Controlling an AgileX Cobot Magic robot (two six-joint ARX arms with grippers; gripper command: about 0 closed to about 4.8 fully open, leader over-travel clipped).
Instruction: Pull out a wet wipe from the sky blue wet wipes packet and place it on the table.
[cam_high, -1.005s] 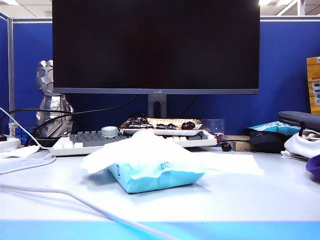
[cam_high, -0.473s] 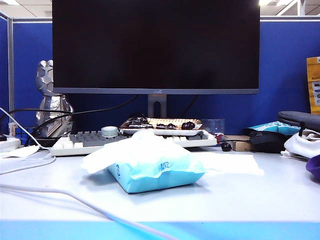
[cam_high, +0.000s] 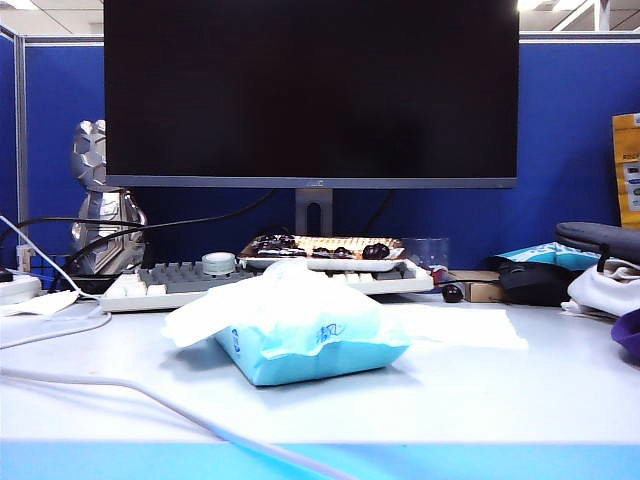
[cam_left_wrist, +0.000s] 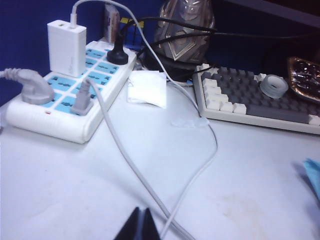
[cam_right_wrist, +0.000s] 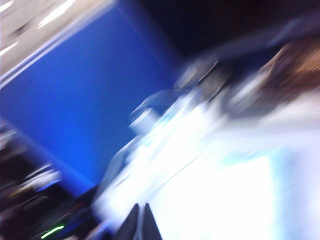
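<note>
Sky blue plastic marks the wet wipes packet (cam_high: 312, 345), which we find lying flat at the middle of the table (cam_high: 480, 390), in front of the keyboard (cam_high: 200, 280). A white sheet (cam_high: 270, 295) drapes over its top. We see the left gripper (cam_left_wrist: 142, 224) with jaws pressed together above bare table beside a cable (cam_left_wrist: 125, 155) and power strip (cam_left_wrist: 65, 95). The right gripper (cam_right_wrist: 140, 222) likewise shows jaws together, holding nothing; its view is heavily blurred.

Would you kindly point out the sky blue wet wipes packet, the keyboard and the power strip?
sky blue wet wipes packet (cam_high: 312, 352), exterior view, front side.
keyboard (cam_left_wrist: 252, 95), left wrist view, grey keys.
power strip (cam_left_wrist: 62, 107), left wrist view, white body.
</note>
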